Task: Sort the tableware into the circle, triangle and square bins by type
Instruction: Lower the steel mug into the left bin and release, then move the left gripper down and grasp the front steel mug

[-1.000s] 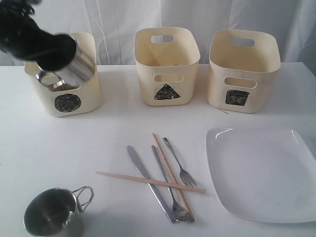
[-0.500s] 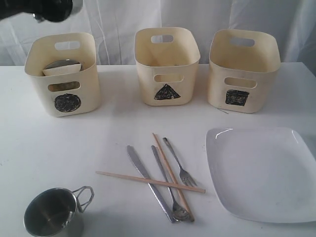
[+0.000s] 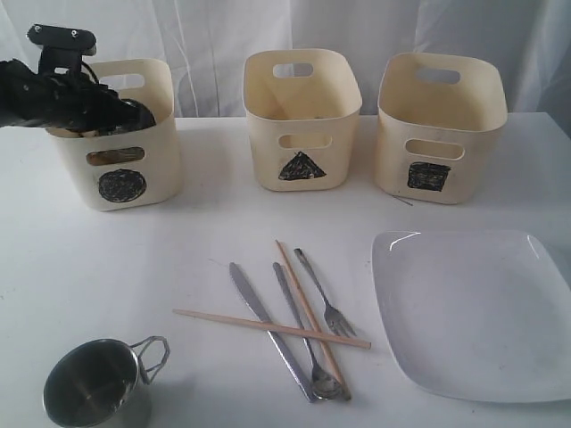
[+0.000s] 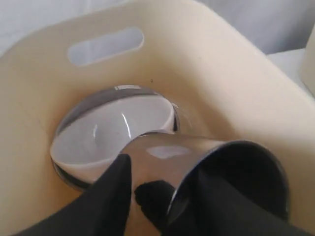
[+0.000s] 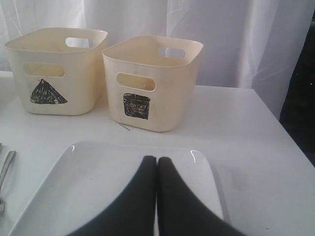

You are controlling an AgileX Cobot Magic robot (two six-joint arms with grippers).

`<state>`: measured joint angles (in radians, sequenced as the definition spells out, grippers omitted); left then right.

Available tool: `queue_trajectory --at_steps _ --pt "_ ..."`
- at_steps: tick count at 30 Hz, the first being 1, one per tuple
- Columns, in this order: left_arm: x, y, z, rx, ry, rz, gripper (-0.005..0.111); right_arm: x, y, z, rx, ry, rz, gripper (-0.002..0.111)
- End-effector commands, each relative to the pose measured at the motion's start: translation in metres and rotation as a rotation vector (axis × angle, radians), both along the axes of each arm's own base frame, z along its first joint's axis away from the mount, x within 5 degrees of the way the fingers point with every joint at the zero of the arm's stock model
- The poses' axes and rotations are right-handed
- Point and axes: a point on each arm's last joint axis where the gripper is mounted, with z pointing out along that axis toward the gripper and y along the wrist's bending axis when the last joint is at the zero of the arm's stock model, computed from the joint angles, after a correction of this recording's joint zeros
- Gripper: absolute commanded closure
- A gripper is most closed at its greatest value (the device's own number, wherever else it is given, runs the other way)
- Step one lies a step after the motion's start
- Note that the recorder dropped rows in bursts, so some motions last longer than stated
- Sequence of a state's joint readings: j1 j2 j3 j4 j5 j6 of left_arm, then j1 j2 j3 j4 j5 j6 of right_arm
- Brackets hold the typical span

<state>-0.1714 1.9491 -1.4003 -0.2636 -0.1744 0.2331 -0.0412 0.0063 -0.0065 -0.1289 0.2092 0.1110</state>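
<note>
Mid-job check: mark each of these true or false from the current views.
1. A mug stands on the table. True.
2. The plate is in the square bin. False: it lies on the table in front of that bin.
3. The right fingers are shut. True.
4. The knife is in the triangle bin. False: it lies on the table.
5. A white bowl sits in the circle bin. True.

Bright, diffuse light covers the white counter (image 3: 223, 223); shadows are faint; glare streaks the steel mug (image 4: 167, 150), its close rim blurred.
</note>
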Motion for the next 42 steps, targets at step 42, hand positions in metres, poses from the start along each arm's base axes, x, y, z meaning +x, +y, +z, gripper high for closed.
queue_trajectory --at_steps 42 --pt "-0.228 -0.01 -0.023 0.026 0.714 -0.92 0.053 0.0 0.0 -0.002 0.0 -0.001 -0.007 0.108"
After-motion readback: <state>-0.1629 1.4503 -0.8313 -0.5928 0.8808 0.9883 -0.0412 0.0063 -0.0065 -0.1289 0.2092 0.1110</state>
